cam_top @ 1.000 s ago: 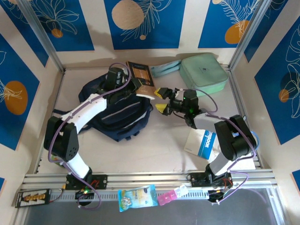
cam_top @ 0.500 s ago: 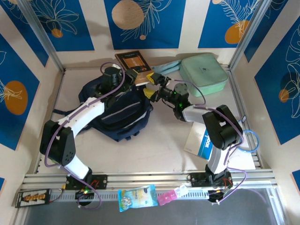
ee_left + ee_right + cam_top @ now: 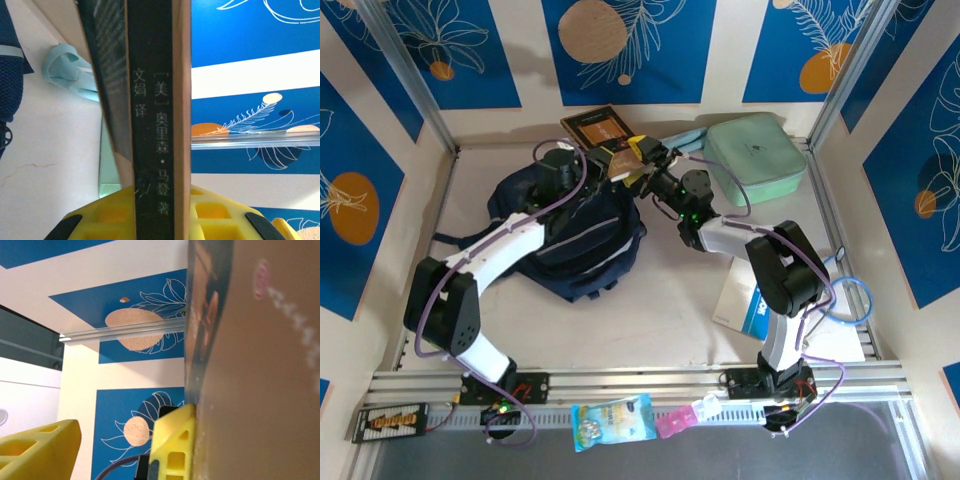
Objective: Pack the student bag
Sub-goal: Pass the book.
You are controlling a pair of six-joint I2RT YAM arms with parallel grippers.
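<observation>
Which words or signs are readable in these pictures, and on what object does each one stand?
"文娟 译": spine of the book.
"[美] 奥里森·马登 著": the same spine.
Print on its cover, seen from above: too small to read.
Letters on the white-and-blue box: partly hidden, blurred.
Print on the packet: too small.

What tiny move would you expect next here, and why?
Probably the right fingers ease shut on the book. The left fingers clamp it at its spine, holding it up by the far end of the student bag, while the right ones stand open right beside its cover. A second grip would likely steady it before it goes into the bag.
</observation>
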